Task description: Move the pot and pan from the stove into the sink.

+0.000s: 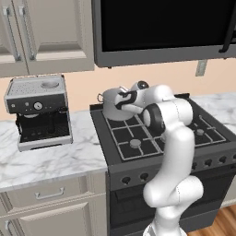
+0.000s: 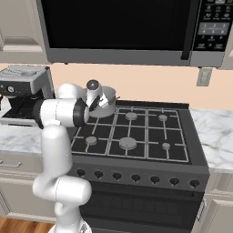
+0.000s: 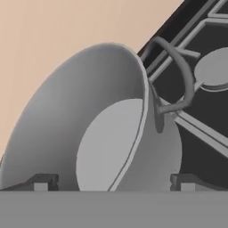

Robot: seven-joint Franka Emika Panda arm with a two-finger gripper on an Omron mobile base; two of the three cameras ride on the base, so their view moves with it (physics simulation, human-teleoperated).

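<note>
The pot (image 1: pixel 110 105) is a tall grey metal stockpot without a lid, standing on the rear left burner of the black stove (image 1: pixel 133 138). My gripper (image 1: pixel 126 99) hangs over its right rim. In the hand view the gripper (image 3: pixel 113 183) is open. One fingertip (image 3: pixel 42 182) is over the pot's inside, and the other is outside the wall, close to a loop handle (image 3: pixel 183 80). The pot (image 2: pixel 107 103) and gripper (image 2: pixel 97 103) also show at the stove's (image 2: pixel 150 136) back left. The pan and the sink are out of view.
A grey espresso machine (image 1: pixel 39 110) stands on the marble counter (image 1: pixel 50 161) left of the stove. A dark microwave (image 2: pixel 118 29) hangs above the burners. More marble counter (image 2: pixel 214 132) lies to the right. Knobs (image 2: pixel 136 178) line the stove front.
</note>
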